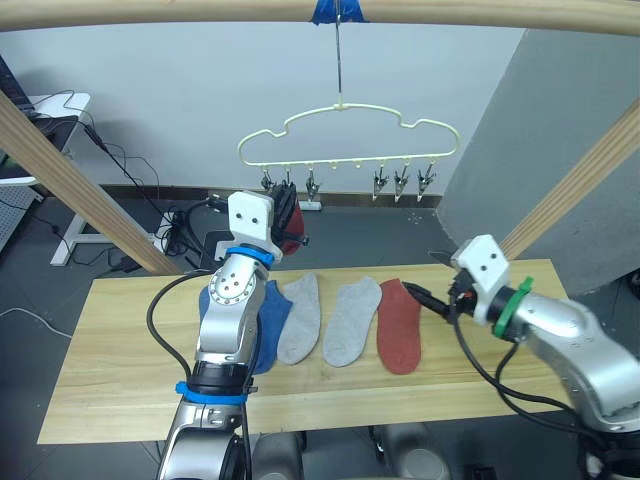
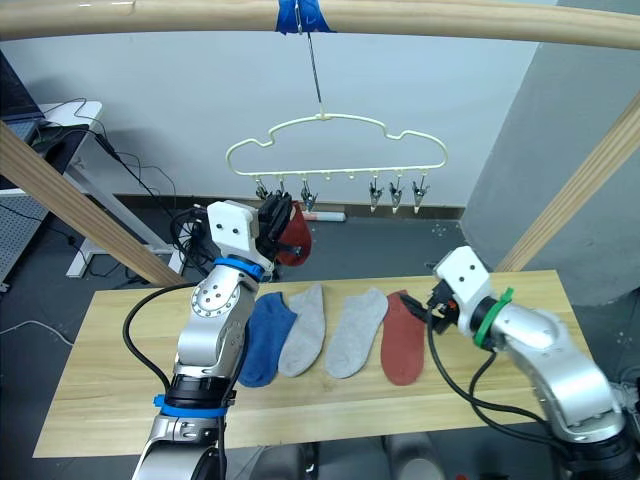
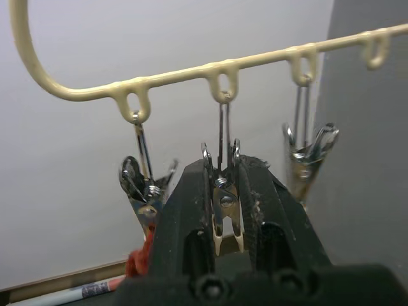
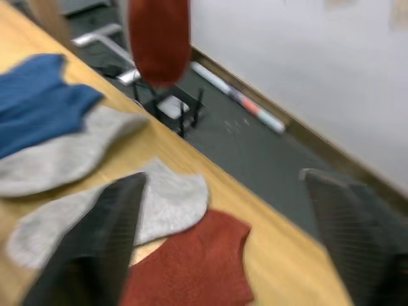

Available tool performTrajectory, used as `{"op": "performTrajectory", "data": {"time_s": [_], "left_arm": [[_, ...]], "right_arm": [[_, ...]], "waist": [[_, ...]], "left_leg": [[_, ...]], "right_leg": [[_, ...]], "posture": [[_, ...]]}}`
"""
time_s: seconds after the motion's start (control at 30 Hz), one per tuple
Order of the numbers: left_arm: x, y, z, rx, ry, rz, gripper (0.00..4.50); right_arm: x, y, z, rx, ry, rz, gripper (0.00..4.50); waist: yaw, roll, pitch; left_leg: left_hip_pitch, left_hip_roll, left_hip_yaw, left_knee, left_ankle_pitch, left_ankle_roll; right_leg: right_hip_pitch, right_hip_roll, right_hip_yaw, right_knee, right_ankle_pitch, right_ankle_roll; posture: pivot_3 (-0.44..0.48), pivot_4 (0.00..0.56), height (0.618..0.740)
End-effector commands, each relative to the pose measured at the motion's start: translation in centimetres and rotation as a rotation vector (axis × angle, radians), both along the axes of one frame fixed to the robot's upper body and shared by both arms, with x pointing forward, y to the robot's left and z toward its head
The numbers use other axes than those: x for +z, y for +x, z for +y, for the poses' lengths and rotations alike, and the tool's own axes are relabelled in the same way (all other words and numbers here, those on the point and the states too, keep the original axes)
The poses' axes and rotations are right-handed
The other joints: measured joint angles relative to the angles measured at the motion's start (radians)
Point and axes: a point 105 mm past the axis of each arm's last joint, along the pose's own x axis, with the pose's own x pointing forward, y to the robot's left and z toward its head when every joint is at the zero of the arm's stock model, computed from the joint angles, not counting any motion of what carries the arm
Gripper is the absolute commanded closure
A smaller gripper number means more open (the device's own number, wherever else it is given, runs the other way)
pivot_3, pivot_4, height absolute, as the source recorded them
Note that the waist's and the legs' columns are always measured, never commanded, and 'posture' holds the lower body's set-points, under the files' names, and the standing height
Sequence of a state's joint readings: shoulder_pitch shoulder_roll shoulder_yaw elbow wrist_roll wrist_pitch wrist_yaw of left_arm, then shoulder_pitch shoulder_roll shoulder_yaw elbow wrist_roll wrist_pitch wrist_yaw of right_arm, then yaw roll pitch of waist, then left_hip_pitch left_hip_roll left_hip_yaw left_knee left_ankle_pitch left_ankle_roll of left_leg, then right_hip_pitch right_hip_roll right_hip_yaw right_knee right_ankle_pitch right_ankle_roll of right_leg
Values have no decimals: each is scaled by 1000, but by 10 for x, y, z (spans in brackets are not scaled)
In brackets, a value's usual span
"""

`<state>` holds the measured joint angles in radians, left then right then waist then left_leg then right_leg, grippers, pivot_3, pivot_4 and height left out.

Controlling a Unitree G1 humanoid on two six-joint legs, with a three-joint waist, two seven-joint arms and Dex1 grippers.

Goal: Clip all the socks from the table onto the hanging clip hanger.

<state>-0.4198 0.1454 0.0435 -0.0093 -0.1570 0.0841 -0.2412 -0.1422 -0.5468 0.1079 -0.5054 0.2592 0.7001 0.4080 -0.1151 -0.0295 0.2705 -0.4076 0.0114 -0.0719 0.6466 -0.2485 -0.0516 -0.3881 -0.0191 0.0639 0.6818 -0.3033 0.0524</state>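
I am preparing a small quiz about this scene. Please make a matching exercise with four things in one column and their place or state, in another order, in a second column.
Things:
1. left end effector
2. right end effector
3. hanging red sock
4. red sock on the table

Place or state:
A. lies flat beside a grey sock
B. open, above the table's socks
C. closed on a silver clip of the clip hanger
D. hangs from the hanger's first clip

Pairs: 1-C, 2-B, 3-D, 4-A
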Motion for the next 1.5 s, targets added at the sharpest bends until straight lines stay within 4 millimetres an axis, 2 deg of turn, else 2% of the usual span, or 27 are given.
{"op": "performTrajectory", "data": {"time_s": [0.03,0.23,0.4,0.53,0.63,0.83,1.0,1.03,1.17,1.3,1.5], "left_arm": [[13,-8,-5,-34,13,-43,4229],[14,-8,-6,-42,21,-35,4229],[15,-8,-7,-53,28,-28,4229],[15,-8,-8,-60,27,-24,4229],[16,-10,-9,-71,25,-19,4229],[17,-12,-5,-94,-4,4,4229],[20,-15,-5,-159,-61,46,4229],[22,-17,-6,-184,-69,52,4229],[29,-22,-6,-252,-104,81,4229],[36,-26,-6,-327,-144,123,4229],[43,-31,-9,-391,-159,158,4229]], "right_arm": [[-29,14,-5,-174,-55,-9,0],[-71,29,3,-381,-1,73,0],[-100,33,28,-405,58,168,0],[-114,39,31,-420,53,195,0],[-117,42,27,-445,64,208,614],[-116,43,22,-446,74,205,2668],[-100,43,26,-371,45,134,4357],[-92,44,29,-328,20,93,4500],[-55,45,46,-122,-121,-137,4500],[-11,37,80,140,-255,-472,4500],[9,41,108,288,-342,-690,4500]], "waist": [[0,0,0],[0,0,0],[0,0,0],[0,0,0],[0,0,0],[1,0,0],[0,0,0],[0,0,0],[0,0,0],[-3,0,0],[0,0,0]], "left_leg": [[0,0,0,0,0,0],[0,0,-1,0,0,0],[0,0,-1,0,0,0],[0,0,-1,0,0,0],[0,0,-1,0,0,0],[0,0,-1,0,0,0],[0,0,-1,0,0,0],[0,0,-1,0,0,0],[0,0,-1,0,0,0],[1,0,0,0,0,0],[1,0,-1,0,0,-1]], "right_leg": [[0,0,0,0,0,0],[0,0,1,0,0,0],[-1,0,1,0,0,0],[0,-1,1,0,0,0],[0,0,1,0,0,0],[0,0,1,0,0,0],[0,0,1,1,0,0],[0,0,1,0,0,0],[-1,0,1,0,0,0],[-1,0,1,1,0,0],[0,0,0,0,0,0]], "posture": [[-222,272,740],[-207,267,740],[-201,264,740],[-193,263,740],[-183,260,740],[-177,257,740],[-179,258,740],[-179,259,740],[-181,263,740],[-179,266,740],[-175,263,740]]}}
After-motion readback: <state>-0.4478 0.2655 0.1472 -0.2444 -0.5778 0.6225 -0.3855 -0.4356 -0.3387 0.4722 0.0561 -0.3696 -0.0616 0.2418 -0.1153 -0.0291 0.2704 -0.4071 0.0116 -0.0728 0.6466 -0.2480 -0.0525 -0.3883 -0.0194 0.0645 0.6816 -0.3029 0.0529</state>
